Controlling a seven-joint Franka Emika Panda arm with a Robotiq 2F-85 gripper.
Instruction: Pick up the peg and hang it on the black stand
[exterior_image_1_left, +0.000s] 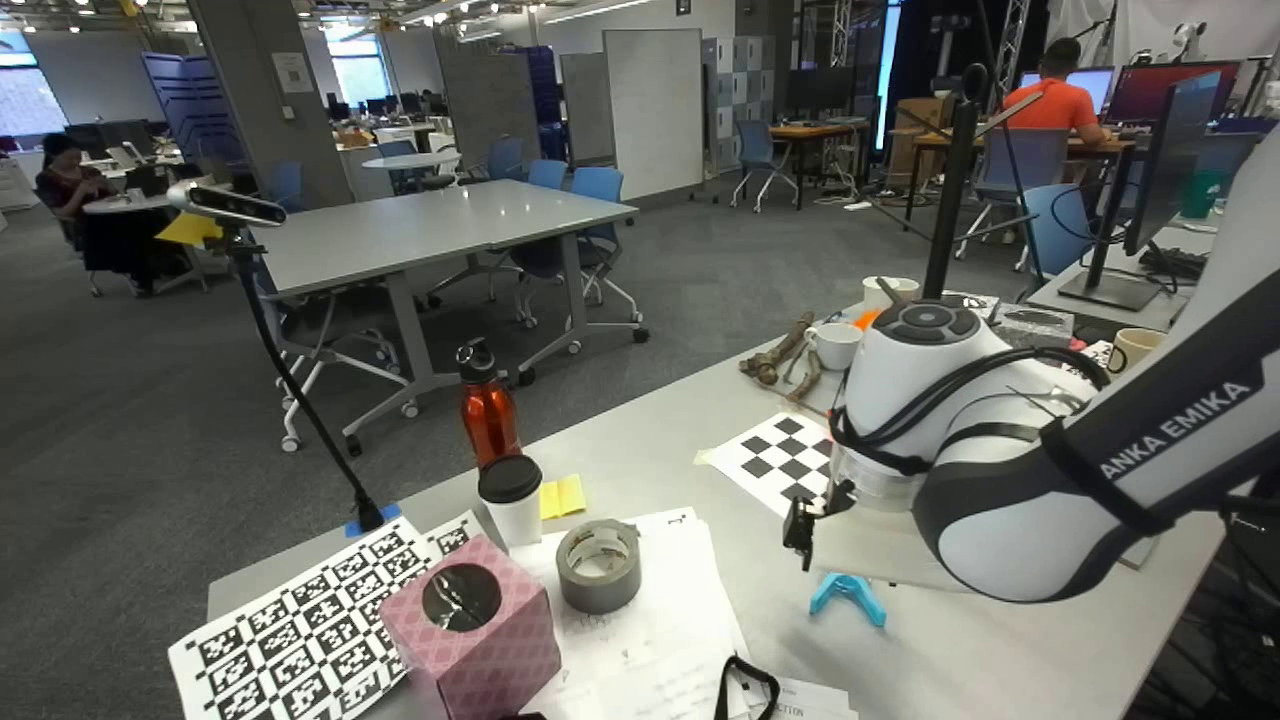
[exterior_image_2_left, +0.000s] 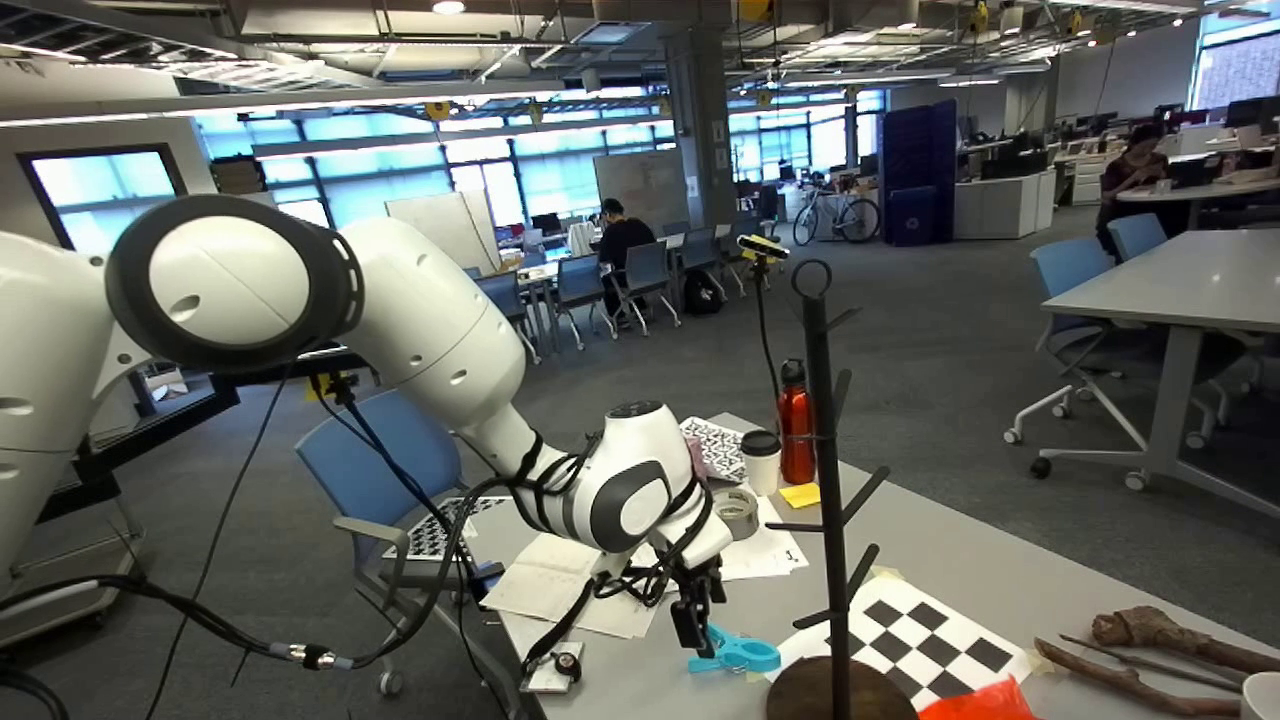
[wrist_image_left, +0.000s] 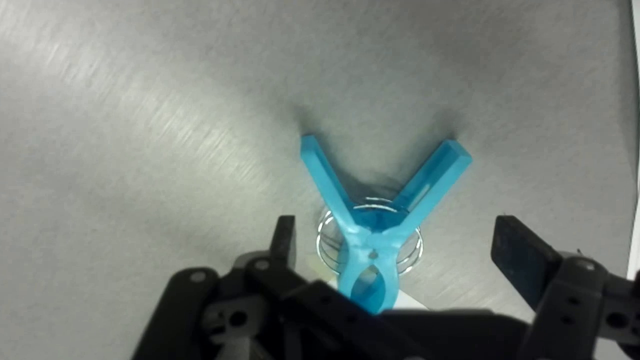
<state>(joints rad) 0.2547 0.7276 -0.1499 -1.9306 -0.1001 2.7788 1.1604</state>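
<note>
Nearest the wrist camera: one gripper (wrist_image_left: 394, 232), two dark fingers (wrist_image_left: 522, 260) spread wide. One light-blue peg (wrist_image_left: 371, 239), two splayed legs, on the grey table (wrist_image_left: 125, 225), seen between the fingers in the wrist view. One black stand (exterior_image_2_left: 828, 450), upright, in both exterior views; one round dark base (exterior_image_2_left: 797, 690). Elsewhere about the table: one tape roll (exterior_image_1_left: 600, 596), one red bottle (exterior_image_1_left: 490, 420), one black-lidded cup (exterior_image_1_left: 515, 515), one pink tissue box (exterior_image_1_left: 495, 645).

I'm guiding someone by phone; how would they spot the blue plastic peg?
Find the white robot arm over the grey table. Near its open black gripper and the black-and-white checkerboard paper lies the blue plastic peg. Its blue colour and two splayed legs set it apart from both.
</note>
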